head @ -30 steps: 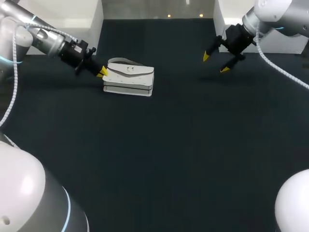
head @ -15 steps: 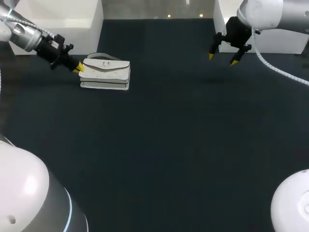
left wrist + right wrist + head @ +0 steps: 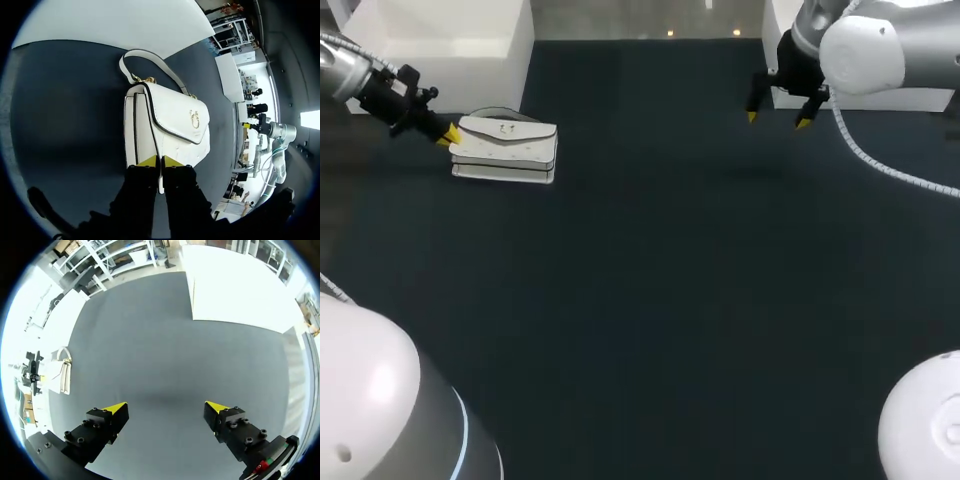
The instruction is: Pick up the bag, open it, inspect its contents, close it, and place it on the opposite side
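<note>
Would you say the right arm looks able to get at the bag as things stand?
Doubtful: nothing stands between, but the bag lies far left, clamped in the left tool, while the open right tool hangs far right.

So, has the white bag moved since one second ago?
Yes. The bag has slid left with the left tool, ending in front of the white box.

bag (image 3: 506,150) ×1 | left pincer (image 3: 447,136) + right pincer (image 3: 777,120) = 2 | table (image 3: 650,300) ×1

Dark matte table (image 3: 670,300) surface
</note>
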Robot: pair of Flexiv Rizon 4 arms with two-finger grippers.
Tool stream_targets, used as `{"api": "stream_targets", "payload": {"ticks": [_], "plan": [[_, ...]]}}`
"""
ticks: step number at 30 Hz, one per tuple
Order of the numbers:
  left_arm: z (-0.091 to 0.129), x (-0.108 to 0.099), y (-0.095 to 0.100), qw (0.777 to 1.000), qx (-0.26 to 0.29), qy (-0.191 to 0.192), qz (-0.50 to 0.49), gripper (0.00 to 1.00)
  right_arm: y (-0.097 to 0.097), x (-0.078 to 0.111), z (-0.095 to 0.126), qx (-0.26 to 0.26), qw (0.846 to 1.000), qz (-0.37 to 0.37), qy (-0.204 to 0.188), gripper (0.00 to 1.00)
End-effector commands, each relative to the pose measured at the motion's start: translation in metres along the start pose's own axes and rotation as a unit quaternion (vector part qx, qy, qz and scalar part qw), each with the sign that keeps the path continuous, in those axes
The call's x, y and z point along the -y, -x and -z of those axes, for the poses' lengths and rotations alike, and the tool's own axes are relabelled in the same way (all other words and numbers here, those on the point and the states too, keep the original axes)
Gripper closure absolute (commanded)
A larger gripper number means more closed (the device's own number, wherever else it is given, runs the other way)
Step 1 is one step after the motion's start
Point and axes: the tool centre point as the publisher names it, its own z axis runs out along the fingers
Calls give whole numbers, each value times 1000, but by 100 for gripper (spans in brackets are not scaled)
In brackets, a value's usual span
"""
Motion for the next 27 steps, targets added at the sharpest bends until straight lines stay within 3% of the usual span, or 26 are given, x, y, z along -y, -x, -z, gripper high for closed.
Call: {"api": "stream_targets", "payload": {"ticks": [1, 14, 27], "plan": [[8, 10, 20, 999, -29, 21, -14, 100, -2, 5, 2, 6, 1000, -1, 27, 0], [40, 29, 62, 999, -31, 11, -21, 100, -2, 5, 2, 6, 1000, -1, 27, 0], [64, 35, 91, 999, -24, -1, -29, 100, -2, 5, 2, 6, 1000, -1, 27, 0]]}}
